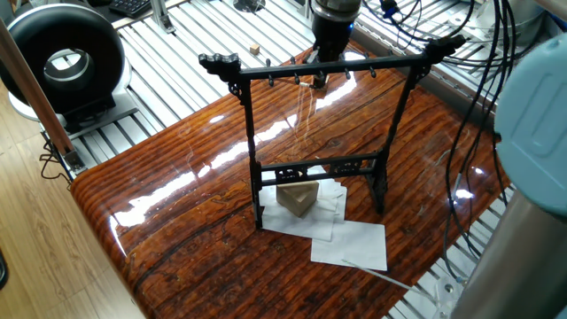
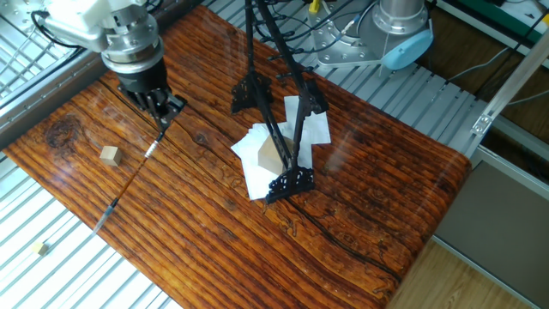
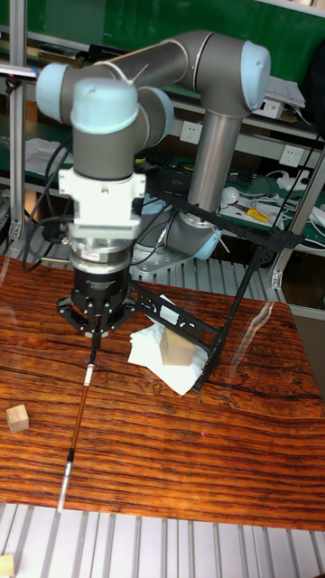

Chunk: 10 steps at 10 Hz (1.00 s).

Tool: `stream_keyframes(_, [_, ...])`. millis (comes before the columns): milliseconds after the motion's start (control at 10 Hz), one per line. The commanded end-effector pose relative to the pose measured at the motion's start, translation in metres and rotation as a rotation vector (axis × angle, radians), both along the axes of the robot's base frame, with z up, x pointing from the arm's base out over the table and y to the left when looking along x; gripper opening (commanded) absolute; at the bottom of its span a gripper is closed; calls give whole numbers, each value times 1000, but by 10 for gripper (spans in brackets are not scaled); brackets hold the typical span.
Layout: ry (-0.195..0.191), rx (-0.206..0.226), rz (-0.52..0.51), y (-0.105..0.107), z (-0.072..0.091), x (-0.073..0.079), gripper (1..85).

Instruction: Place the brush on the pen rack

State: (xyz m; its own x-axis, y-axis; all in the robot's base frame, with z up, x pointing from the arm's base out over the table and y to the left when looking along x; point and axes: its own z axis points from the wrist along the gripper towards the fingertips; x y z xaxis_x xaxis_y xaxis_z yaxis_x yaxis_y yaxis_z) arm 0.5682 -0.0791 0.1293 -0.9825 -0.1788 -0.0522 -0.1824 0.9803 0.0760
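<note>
Claw [image 3: 96, 336] clamped on the top end of the brush [image 3: 78, 424], which hangs tip-down over the counter [image 2: 214, 223], well apart from the pen rack [image 1: 319, 142]; pickup looks done, carry and hanging on a peg remain.

The brush [image 3: 78, 426] hangs from the claw [image 3: 94, 332] (tip near table [image 3: 181, 452]); the pen rack [image 3: 236, 289] stands to its right.

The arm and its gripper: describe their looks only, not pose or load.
The arm is built of grey tubular links with pale blue caps at the joints. At the wrist sits a white boxy block over a silver ringed collar. The gripper is black, with slim dark fingers. Black cables hang beside the wrist.
</note>
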Motion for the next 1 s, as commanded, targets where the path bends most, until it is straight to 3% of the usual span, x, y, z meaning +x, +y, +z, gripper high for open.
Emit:
stream_keyframes(0, [-27, 2, 13, 14, 17, -2, 10])
stream_keyframes(900, [-35, -18, 13, 20, 27, -9, 10])
